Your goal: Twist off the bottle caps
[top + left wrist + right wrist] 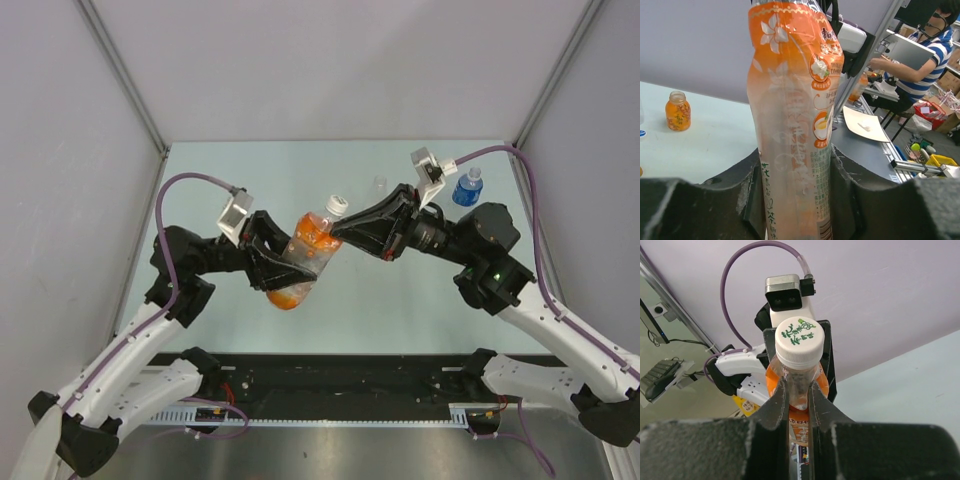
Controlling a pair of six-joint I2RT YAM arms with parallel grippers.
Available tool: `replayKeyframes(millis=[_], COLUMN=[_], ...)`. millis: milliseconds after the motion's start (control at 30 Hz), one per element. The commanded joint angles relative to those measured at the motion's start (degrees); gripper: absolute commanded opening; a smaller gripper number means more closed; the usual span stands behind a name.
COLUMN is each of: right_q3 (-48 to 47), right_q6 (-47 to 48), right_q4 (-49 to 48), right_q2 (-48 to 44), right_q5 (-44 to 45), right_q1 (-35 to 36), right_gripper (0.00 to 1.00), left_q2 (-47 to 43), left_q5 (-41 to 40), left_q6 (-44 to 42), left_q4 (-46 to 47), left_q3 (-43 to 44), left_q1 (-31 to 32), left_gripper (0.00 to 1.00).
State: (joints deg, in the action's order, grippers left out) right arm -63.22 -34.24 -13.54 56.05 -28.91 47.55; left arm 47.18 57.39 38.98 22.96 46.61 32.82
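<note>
Orange bottle (792,115) — top and base cut off by frame edges, small label print (820,165) unreadable

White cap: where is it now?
Top view, centre: white cap sits on the tilted orange bottle between the arms. Right tool pinches the neck just under it; left tool grips the body.

Bright even light, soft shadows, left hand (795,172) blurred
</note>
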Motion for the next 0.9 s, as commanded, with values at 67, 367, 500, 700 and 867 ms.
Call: replayKeyframes(millis=[67, 367, 500, 700, 867], right_q3=[-0.32, -2.35, -2.35, -2.78, -5.06], right_q6=[0.92, 7.07, 6.30, 4.71, 5.58], right_q4=[-0.88, 12.74, 17.05, 18.46, 20.48], right_q2=[-1.64, -8.50, -10.00, -8.77, -5.88], right_q5=[2.88, 19.11, 27.49, 37.33, 46.37], right_q1=[1.41, 1.14, 1.32, 4.30, 9.48], right_gripper=[0.47, 0.76, 0.76, 0.74, 0.74], left_q2=[-0.77, -2.62, -3.50, -4.99, -5.87], left_q5=[0.54, -13.07, -24.32, -46.90, -64.74], left_q6=[-6.79, -22.89, -26.32, -31.77, -38.09], left_q4=[-4.49, -25.76, -30.60, -33.15, -32.38], left_q3=[2.16, 7.62, 7.00, 5.07, 3.05], left_q1=[0.67, 0.58, 1.28, 8.57, 18.13], left_gripper=[0.33, 0.19, 0.00, 0.00, 0.00])
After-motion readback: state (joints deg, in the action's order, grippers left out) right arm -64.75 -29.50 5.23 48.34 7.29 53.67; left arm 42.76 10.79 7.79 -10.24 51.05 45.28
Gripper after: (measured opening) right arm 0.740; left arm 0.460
